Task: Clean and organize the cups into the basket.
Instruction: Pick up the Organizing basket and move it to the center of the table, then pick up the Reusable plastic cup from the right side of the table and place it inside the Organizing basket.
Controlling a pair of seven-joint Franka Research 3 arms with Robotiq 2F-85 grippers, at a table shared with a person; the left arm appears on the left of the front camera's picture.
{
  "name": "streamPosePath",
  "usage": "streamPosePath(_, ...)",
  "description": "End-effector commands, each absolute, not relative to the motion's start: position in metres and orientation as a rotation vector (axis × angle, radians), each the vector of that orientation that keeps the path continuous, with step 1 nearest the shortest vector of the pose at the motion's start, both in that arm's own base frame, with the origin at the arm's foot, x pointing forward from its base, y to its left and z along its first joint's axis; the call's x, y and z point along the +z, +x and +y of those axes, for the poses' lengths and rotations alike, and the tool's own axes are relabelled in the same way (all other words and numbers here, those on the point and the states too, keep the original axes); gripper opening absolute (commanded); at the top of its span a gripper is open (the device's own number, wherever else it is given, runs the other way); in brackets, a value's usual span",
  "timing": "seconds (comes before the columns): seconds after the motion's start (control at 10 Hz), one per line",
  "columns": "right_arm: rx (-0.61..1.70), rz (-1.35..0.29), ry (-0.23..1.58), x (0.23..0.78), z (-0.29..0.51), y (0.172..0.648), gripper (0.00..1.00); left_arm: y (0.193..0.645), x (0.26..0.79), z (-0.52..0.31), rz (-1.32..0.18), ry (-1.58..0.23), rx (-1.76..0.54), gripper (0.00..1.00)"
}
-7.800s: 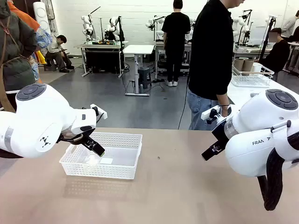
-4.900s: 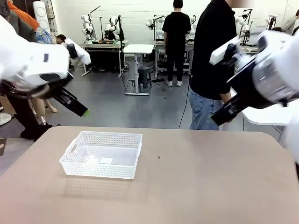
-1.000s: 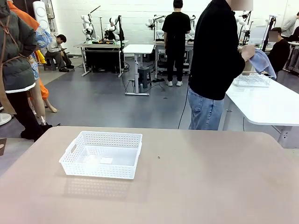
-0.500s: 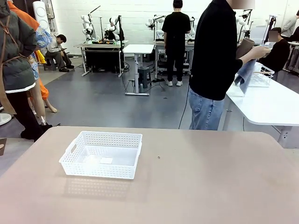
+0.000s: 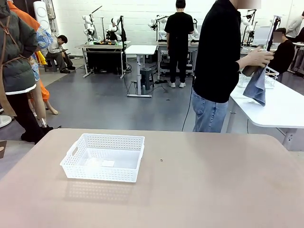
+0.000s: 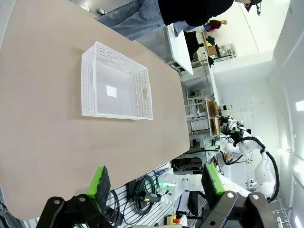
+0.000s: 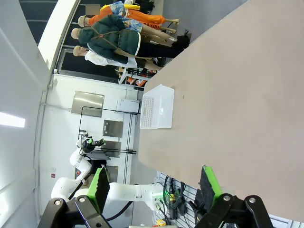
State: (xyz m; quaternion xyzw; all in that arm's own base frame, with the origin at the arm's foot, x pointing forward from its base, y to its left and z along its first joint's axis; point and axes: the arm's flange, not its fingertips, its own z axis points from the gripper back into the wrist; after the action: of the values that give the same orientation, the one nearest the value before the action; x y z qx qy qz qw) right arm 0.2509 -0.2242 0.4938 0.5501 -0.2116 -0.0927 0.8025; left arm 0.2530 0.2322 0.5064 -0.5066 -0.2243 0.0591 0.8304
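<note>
Two grippers counted, both spread wide with nothing held between the green pads.

Left gripper: jaws apart, held well above the tan table. One basket is seen well ahead of it, off toward the left-hand pad's side. It's sat flat on the table, with one small white label on its floor. No contact there, the two are well apart.

Right gripper: same deal, jaws wide, nothing gripped. The basket is spotted far out ahead, roughly in line with the gap between the fingers and well apart from them.

From the front, one person's hand is found closed round one blue-grey cloth. What looks like one taupe cup is pressed against it, but it's mostly covered, so the grip on it can't be made out properly. One white wire rack is sat just beyond that hand on the white side table. The basket is placed well away from the hand, down and toward the picture's left, on the tan table.
</note>
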Motion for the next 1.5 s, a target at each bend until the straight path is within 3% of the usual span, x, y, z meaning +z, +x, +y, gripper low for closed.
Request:
streamPosePath(0.0, -0.191, -0.452, 1.192, 0.4929, -0.2238, 0.2518, 1.0, 0.2546, 0.5078, 0.2325, -0.474, -1.074, 0.117, 1.0)
streamPosePath(1.4, -0.191, -0.452, 1.192, 0.4929, -0.2238, 0.2518, 1.0, 0.2546, 0.5078, 0.2325, -0.474, -1.074, 0.117, 1.0)
